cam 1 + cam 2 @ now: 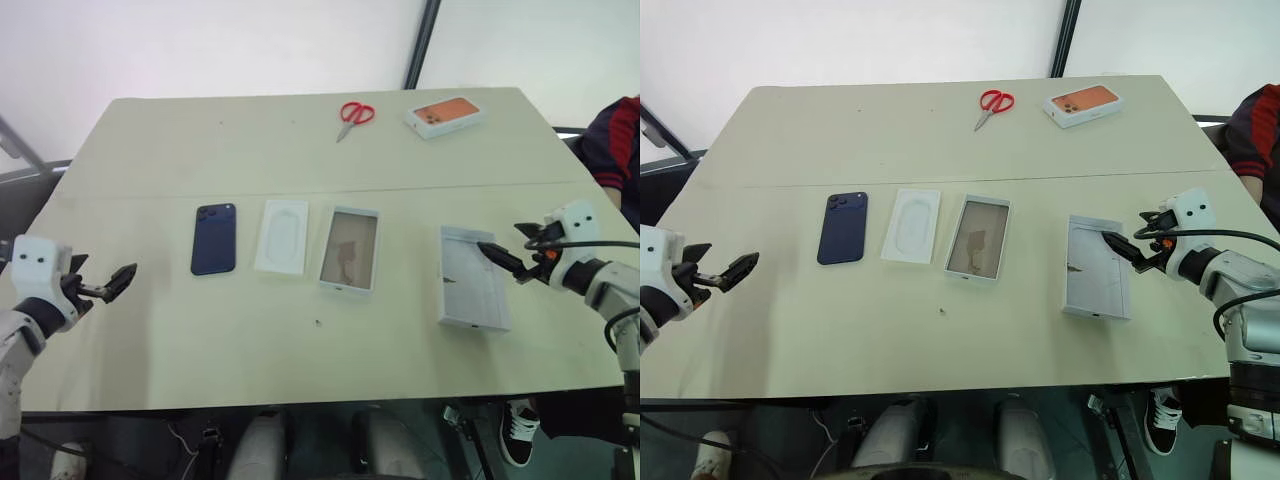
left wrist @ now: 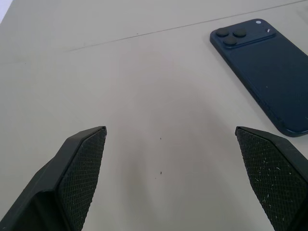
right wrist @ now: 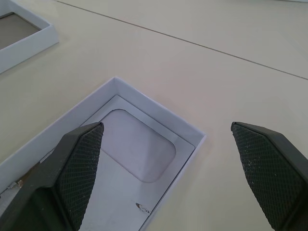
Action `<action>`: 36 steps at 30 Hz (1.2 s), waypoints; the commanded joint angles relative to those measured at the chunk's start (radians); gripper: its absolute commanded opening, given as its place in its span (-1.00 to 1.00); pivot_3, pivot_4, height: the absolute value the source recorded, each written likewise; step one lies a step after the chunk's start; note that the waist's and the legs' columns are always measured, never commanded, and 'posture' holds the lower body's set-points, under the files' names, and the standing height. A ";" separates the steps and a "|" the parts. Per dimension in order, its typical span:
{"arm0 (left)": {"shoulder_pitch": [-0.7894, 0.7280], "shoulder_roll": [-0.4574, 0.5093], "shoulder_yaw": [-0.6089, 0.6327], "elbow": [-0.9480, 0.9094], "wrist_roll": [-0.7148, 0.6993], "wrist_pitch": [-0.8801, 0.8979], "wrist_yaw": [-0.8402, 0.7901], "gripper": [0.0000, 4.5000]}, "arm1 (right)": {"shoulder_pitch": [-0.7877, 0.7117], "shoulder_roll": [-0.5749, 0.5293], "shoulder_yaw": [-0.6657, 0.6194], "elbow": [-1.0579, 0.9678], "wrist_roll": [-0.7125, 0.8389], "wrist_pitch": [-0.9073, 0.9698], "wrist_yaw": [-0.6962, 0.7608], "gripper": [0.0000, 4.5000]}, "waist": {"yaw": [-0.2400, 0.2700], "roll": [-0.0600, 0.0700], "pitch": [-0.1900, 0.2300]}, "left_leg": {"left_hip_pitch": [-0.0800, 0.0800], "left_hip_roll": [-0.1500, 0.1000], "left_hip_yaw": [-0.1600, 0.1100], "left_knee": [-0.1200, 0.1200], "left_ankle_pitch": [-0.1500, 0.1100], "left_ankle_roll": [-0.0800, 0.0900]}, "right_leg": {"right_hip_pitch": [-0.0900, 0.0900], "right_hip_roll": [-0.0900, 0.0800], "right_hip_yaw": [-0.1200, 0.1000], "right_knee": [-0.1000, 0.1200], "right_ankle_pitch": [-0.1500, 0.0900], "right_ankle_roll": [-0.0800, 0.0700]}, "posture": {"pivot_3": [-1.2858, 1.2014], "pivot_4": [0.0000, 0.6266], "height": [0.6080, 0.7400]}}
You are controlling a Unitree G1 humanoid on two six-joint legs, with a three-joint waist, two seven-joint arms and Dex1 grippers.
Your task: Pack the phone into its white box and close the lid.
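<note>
Toward the table's left edge, the phone lies unpacked beside the white box; both tools, left tool and right tool, gape empty. Probably next: grasp the phone.

Bright, even, diffuse lighting across the pale worktop, with no harsh glare. Only soft, faint shadows beside the phone and the lid. Slight wide-angle bending toward the edges of both head views. Sharp up close in the wrist views, with the mesh texture and small dust specks clear on the black fingers. Mild sheen on the phone's glossy back.
</note>
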State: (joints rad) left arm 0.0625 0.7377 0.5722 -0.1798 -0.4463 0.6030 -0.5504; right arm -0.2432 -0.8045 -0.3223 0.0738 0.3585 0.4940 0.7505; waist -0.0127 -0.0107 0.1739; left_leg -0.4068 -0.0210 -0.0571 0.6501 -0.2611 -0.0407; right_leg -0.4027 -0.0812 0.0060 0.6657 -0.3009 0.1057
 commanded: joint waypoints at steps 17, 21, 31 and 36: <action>-0.127 -0.136 -0.093 -0.202 -0.104 0.117 0.127 1.00 | -0.045 0.013 0.083 -0.194 0.018 0.042 0.020 0.97 | 0.004 0.000 0.000 | 0.000 -0.001 0.000 0.001 0.000 0.000 | 0.001 0.000 0.000 0.000 0.000 0.000 | 0.03 -0.52 1.00; -0.310 -0.225 -0.239 -0.261 -0.129 0.291 0.258 1.00 | -0.095 0.078 0.179 -0.314 0.037 0.094 -0.005 0.97 | 0.002 -0.001 0.000 | 0.000 0.000 -0.001 0.002 0.000 0.000 | 0.001 0.000 -0.001 0.001 0.000 0.000 | 0.03 -0.52 1.00; -0.646 -0.390 -0.361 -0.093 -0.105 0.692 0.473 1.00 | -0.069 0.140 0.290 -0.504 0.025 0.148 -0.062 0.97 | 0.006 -0.001 0.000 | 0.000 -0.001 -0.002 0.004 0.000 0.000 | 0.001 0.001 -0.002 0.002 0.000 0.000 | 0.03 -0.52 1.00; -0.805 -0.444 -0.339 0.091 -0.107 0.896 0.469 1.00 | -0.036 0.129 0.282 -0.549 0.026 0.166 -0.071 0.97 | 0.001 -0.002 0.000 | -0.001 -0.004 -0.003 0.004 0.000 0.001 | 0.002 0.001 -0.003 0.000 0.000 0.001 | 0.03 -0.52 1.00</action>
State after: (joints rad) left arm -0.7124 0.2971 0.2202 -0.1114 -0.5521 1.4429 -0.0750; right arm -0.2776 -0.6653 -0.0148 -0.4237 0.3755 0.6605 0.6850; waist -0.0113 -0.0126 0.1738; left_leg -0.4078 -0.0253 -0.0599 0.6543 -0.2615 -0.0400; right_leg -0.4012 -0.0804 0.0028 0.6662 -0.3010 0.1064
